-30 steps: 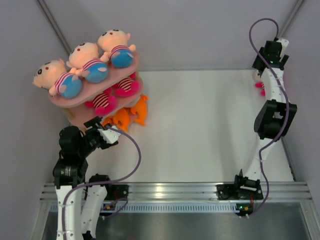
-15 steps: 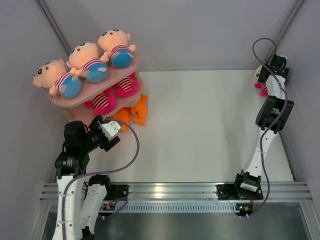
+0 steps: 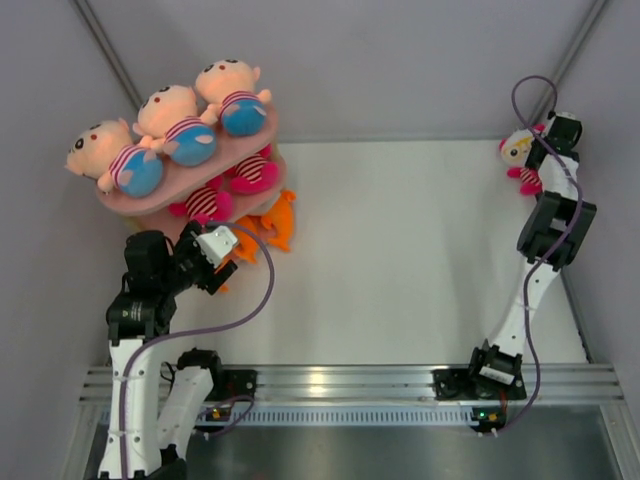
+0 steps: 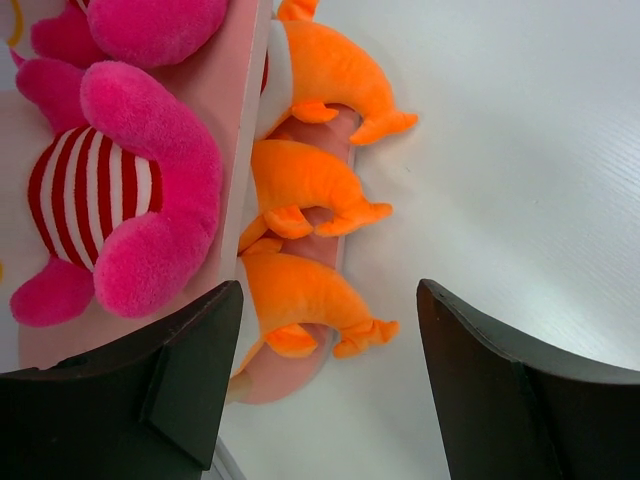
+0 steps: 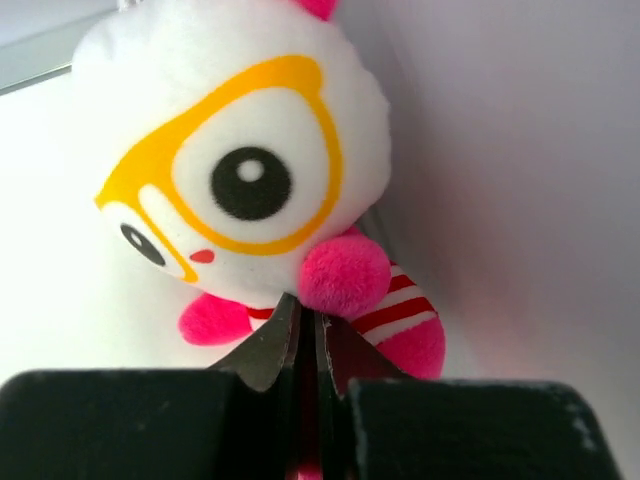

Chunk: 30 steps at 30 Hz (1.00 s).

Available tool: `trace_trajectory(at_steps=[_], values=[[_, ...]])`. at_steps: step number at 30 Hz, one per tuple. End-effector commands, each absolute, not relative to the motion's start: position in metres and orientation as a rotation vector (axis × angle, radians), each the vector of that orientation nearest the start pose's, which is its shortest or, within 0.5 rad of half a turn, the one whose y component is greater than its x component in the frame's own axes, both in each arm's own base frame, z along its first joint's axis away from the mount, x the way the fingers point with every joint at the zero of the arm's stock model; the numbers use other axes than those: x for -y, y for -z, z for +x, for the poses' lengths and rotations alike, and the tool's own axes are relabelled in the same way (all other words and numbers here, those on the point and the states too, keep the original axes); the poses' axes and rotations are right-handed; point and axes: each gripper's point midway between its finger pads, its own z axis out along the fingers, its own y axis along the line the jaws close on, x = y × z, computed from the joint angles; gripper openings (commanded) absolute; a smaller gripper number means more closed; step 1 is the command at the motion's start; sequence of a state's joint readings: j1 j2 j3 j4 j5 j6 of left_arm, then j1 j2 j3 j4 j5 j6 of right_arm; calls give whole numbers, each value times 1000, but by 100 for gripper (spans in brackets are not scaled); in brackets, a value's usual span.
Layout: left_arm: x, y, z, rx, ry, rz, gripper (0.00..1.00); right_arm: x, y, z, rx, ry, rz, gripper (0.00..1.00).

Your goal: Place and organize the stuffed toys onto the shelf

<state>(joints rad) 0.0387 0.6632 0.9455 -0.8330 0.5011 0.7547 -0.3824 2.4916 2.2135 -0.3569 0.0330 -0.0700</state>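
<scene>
The pink shelf (image 3: 258, 132) stands at the back left. Three striped-shirt boy toys (image 3: 175, 120) lie along its top board, and two pink striped-bodied toys (image 3: 205, 205) lie on the board below. One more white stuffed toy with yellow glasses (image 3: 518, 150) is at the far right wall. My right gripper (image 3: 538, 155) is shut on it. In the right wrist view the closed tips (image 5: 312, 320) pinch the doll (image 5: 240, 170) just under its pink hand. My left gripper (image 3: 220, 262) hangs open by the shelf's near end, nothing between its fingers (image 4: 330, 300).
Three orange plush animals (image 4: 300, 180) lie on the lowest pink board (image 4: 300, 375), right in front of my left gripper. Another pink striped toy (image 4: 130, 190) sits on the board above. Grey walls close in the left, back and right sides.
My right gripper has gone from open to shut on the white toy at the right wall. My left gripper has turned slightly, almost in place, near the shelf's end and stays open.
</scene>
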Motion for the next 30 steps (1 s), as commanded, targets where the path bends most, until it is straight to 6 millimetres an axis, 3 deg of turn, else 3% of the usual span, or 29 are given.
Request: trace_trajectory(at_steps=[1,2,3,4,5,6,7,11,13,16,17,18,19,20,21,22,23,25,28,30], values=[[49,-267,221,-1767,15,935,75,217,-147,599,-2081,79,375,0],[47,-268,220,-1767,5,926,74,203,-161,597,-2056,12,360,0],[47,-269,218,-1766,5,915,71,190,-153,588,-2068,-56,402,0],[46,-267,217,-1773,0,904,69,180,-190,582,-2000,-86,385,0],[46,-269,214,-1762,-7,895,67,166,-205,582,-1957,-123,360,0],[46,-269,211,-1763,-3,888,66,157,-196,572,-1975,-144,381,0],[46,-264,209,-1770,2,889,62,147,-225,563,-1929,-141,365,0],[48,-262,193,-1758,3,893,54,81,-256,533,-1869,-307,346,0],[48,-257,186,-1779,15,899,52,51,-258,503,-1860,-425,426,0],[52,-252,170,-1792,41,918,52,-11,-260,465,-1832,-614,452,0],[53,-252,165,-1780,35,930,54,-44,-239,450,-1877,-685,474,0],[54,-249,161,-1781,41,939,55,-62,-254,436,-1842,-721,454,0],[54,-244,153,-1791,47,947,56,-81,-250,427,-1854,-756,458,0],[55,-241,150,-1791,48,962,59,-121,-232,407,-1908,-844,476,0],[57,-235,146,-1799,68,975,61,-138,-245,395,-1865,-907,466,0],[59,-232,142,-1797,82,983,63,-153,-243,385,-1860,-962,477,0],[61,-227,139,-1806,101,992,64,-182,-225,365,-1902,-1042,533,0],[67,-217,136,-1792,142,1037,65,-208,-234,346,-1858,-1138,548,0],[74,-210,136,-1759,173,1103,69,-261,-224,311,-1870,-1190,593,0],[80,-207,137,-1716,199,1171,71,-284,-219,302,-1901,-1220,611,0]])
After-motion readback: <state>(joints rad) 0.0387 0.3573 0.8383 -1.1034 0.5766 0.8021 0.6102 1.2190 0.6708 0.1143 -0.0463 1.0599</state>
